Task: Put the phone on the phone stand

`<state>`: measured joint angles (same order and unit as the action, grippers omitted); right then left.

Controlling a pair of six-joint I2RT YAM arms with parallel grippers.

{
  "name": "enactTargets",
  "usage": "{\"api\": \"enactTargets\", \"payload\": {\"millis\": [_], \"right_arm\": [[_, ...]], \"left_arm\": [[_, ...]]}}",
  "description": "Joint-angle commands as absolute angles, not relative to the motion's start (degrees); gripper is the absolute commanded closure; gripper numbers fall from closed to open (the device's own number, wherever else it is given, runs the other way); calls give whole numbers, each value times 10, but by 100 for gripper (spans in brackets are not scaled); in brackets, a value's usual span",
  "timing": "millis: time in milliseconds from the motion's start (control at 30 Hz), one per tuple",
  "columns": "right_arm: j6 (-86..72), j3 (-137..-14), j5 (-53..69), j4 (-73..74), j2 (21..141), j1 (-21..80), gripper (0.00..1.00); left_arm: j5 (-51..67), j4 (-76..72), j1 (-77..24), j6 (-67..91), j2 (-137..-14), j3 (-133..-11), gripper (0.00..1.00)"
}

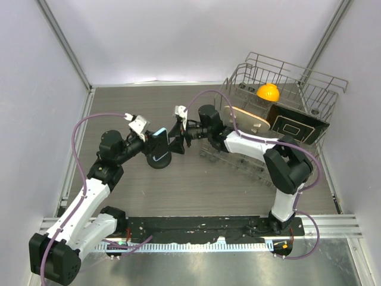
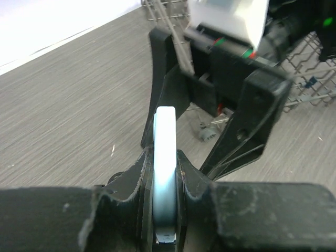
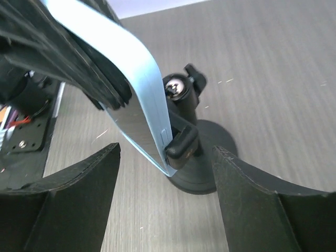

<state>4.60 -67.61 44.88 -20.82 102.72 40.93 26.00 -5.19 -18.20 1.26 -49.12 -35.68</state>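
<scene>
Your left pincer (image 2: 164, 181) stays off nothing: it's clenched on the phone (image 2: 165, 136) to seat it in the phone stand (image 3: 202, 176), while the right pincer (image 3: 167, 155) is spread wide.

No text, label, brand or number can be read anywhere.

Light blue phone (image 3: 143, 79); black phone stand (image 3: 201, 177); grey woodgrain table (image 3: 273, 79).

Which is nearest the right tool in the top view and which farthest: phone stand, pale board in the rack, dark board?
1. phone stand, just left of the right tool, mid-table.
2. pale board, to its right, inside the wire rack, left end.
3. dark board, far right, at that rack's other end.
</scene>
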Motion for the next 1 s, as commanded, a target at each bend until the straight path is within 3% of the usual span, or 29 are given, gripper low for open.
{"api": "enactTargets", "payload": {"millis": [0,67,467,600,700,767,800,967], "right_arm": [[76,-698,574,-206,1058,409,27],[75,-703,570,-211,1064,410,32],[25,-695,551,-299,1071,416,36],[17,-698,564,-298,1078,416,57],[1,-697,544,-334,1079,417,99],[-21,-659,456,-367,1049,421,99],[-36,-607,392,-452,1037,424,99],[-98,-591,330,-524,1040,433,100]], "left_arm": [[344,-87,-174,3,-478,-376,100],[351,-92,-171,3,-482,-374,100],[370,-110,-162,11,-485,-364,100],[372,-115,-162,13,-486,-363,100],[360,-114,-162,17,-492,-364,100],[323,-119,-162,31,-488,-360,100],[302,-140,-163,38,-483,-354,100],[232,-157,-162,47,-466,-338,100]]}}
